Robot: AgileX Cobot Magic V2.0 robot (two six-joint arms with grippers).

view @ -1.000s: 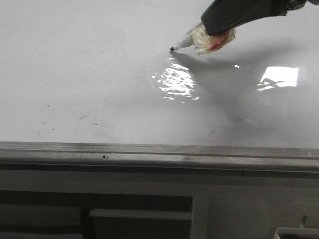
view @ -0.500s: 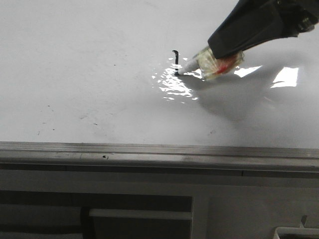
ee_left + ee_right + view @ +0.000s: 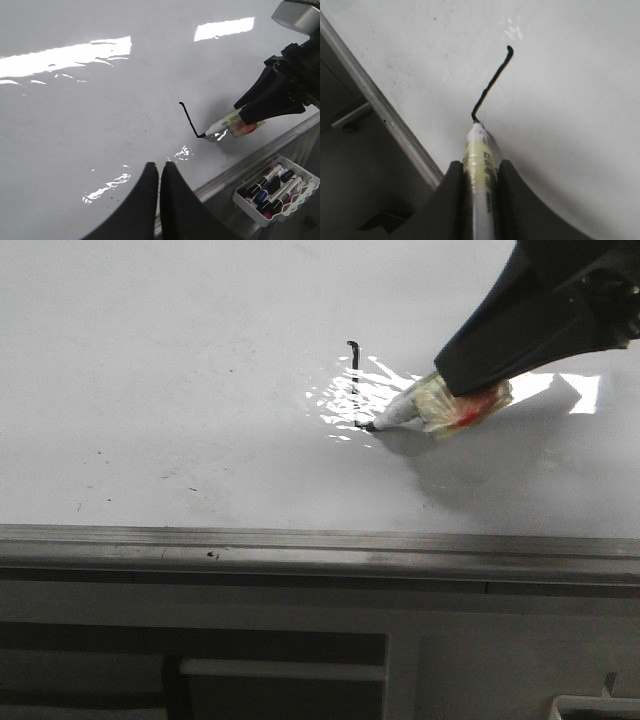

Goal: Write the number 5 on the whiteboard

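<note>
In the front view, the right gripper (image 3: pixel 470 390) is slanting down, pinching a marker (image 3: pixel 425 408) whose tip is touching the whiteboard (image 3: pixel 150 370) beside the number 5 (image 3: pixel 355 385) (only a hooked stroke), wide board lying leftward. In the left wrist view, the left gripper (image 3: pixel 160 172) is hovering, pressed together, near the edge rail (image 3: pixel 260 155).

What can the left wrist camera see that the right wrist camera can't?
Only the left wrist view shows a tray of spare markers hanging below the rail, the left gripper shut and holding nothing, and the right arm from outside. Only the right wrist view shows, close up, the right gripper clamped on the marker barrel. Both show the whiteboard, its rail, the marker tip on the board, and the unfinished stroke of the 5: one line with a small hook.
</note>
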